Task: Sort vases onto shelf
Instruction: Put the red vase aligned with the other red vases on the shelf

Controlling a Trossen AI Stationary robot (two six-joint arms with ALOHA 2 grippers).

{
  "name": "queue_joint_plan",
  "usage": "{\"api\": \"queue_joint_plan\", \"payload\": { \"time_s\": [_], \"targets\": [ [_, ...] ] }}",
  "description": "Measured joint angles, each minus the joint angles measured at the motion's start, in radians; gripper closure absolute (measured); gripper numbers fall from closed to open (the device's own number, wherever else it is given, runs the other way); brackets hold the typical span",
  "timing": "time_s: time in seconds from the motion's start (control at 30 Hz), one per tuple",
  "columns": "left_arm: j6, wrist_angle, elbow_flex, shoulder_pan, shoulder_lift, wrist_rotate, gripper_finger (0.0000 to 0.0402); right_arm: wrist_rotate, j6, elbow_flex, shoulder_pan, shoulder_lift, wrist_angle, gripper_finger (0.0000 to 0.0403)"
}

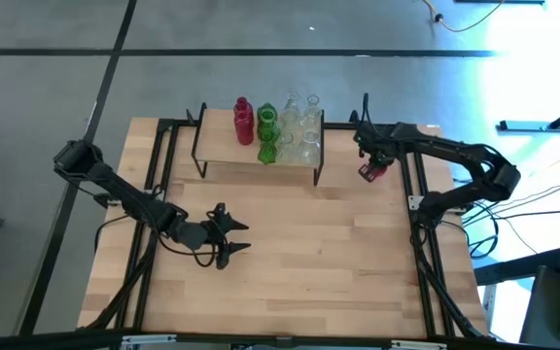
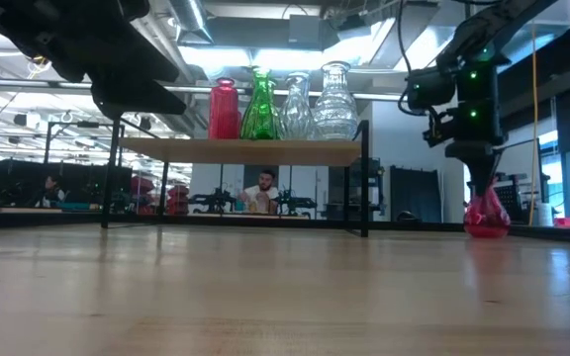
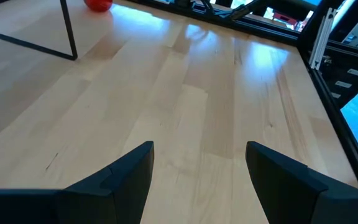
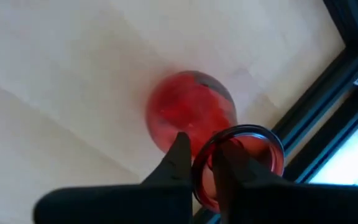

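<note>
1. The right gripper (image 4: 199, 163) stands over the small red glass vase (image 4: 191, 118) with the round body and narrow neck. Its two dark fingers are pressed together on the rim of the neck — one finger outside the mouth, the other apparently just inside, though the wrist view is close and blurred there.
2. That red vase (image 2: 486, 215) sits upright on the light wooden tabletop (image 1: 329, 262), directly beneath the right gripper and just beside the table's black edge rail (image 4: 328, 106).
3. To the side of the right gripper stands the low light-wood shelf on thin black legs (image 1: 224, 146). On its board are a red glass vase (image 2: 224, 109), a green glass vase (image 2: 259, 107) and clear glass vases (image 2: 334, 104), grouped close together.
4. The left gripper (image 1: 233, 234) waits well above the tabletop, well apart from the shelf — its fingers (image 3: 124, 174) spread, with only bare wood between them.
5. Beyond the table, under the shelf in the low view, a person (image 2: 262, 190) is seated far off.
</note>
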Motion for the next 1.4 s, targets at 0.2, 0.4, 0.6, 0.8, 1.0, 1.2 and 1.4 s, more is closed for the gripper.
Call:
{"api": "queue_joint_plan", "payload": {
  "time_s": [0.2, 0.4, 0.6, 0.8, 1.0, 1.2, 1.4],
  "targets": [
    [-0.011, 0.006, 0.0, 0.0, 0.0, 0.0, 0.0153, 0.028, 0.062, 0.005, 0.21, -0.054, -0.072, 0.0387],
    [-0.008, 0.032, 0.0, -0.002, 0.0, 0.02, 0.0153, 0.001, 0.187, 0.037, 0.508, -0.086, -0.095, 0.0387],
    [-0.007, 0.041, 0.0, -0.005, -0.001, 0.055, 0.0153, 0.004, 0.236, 0.124, 0.822, -0.047, -0.037, 0.0395],
    [-0.016, 0.047, 0.0, -0.069, -0.001, 0.089, 0.0153, 0.017, 0.219, 0.283, 0.986, 0.088, 0.051, 0.0391],
    [-0.017, 0.043, 0.0, -0.153, 0.0, 0.001, 0.0153, 0.013, 0.107, 0.521, 1.029, 0.315, 0.064, 0.0393],
    [-0.041, 0.021, 0.0, -0.211, 0.0, -0.074, 0.0153, -0.036, -0.014, 0.776, 1.024, 0.531, 0.017, 0.0388],
    [-0.049, 0.015, 0.0, -0.246, 0.024, -0.168, 0.0153, -0.051, -0.08, 0.967, 1.024, 0.701, -0.055, 0.0388]
  ]
}}
